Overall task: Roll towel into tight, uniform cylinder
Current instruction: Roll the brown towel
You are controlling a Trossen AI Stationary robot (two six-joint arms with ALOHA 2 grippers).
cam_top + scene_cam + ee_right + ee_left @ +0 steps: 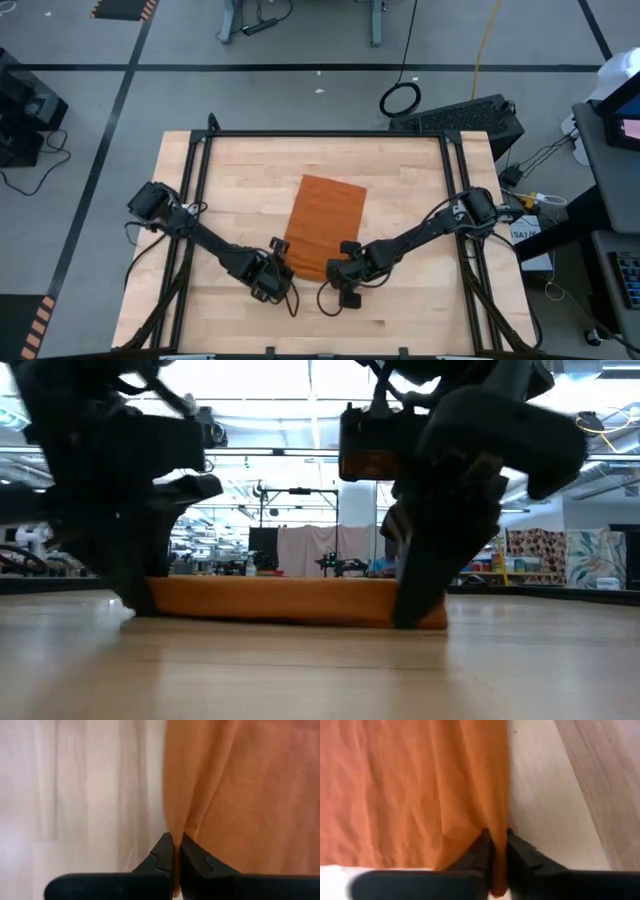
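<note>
The rust-orange towel [326, 222] lies spread flat on the wooden table [240, 180], its long sides running near to far and slightly slanted. My left gripper [279, 264] is down at the towel's near left corner, closing on the cloth. My right gripper [346, 268] is down at the near right corner, shut on the cloth. In the low view the towel's near edge [290, 600] rests on the table between the two grippers. No tag shows. My left gripper has the towel's side edge [498, 839] at the near left corner between its two fingers, coming steeply from above. A narrow strip of cloth stands up between the fingertips [484, 849]; the rest of the towel lies on the table. One layer or several, I cannot tell. My right gripper pinches the towel's side edge [176, 827] at the near right corner between its two fingers [194, 854], coming steeply from above. Small creases run from the pinch into the cloth. The rest of the towel lies flat on the table.
Black frame rails [320, 134] border the table's far, left and right sides. Bare wood [240, 180] lies to the left, right and far side of the towel. A black device [470, 118] and cables sit on the floor beyond the far right corner.
</note>
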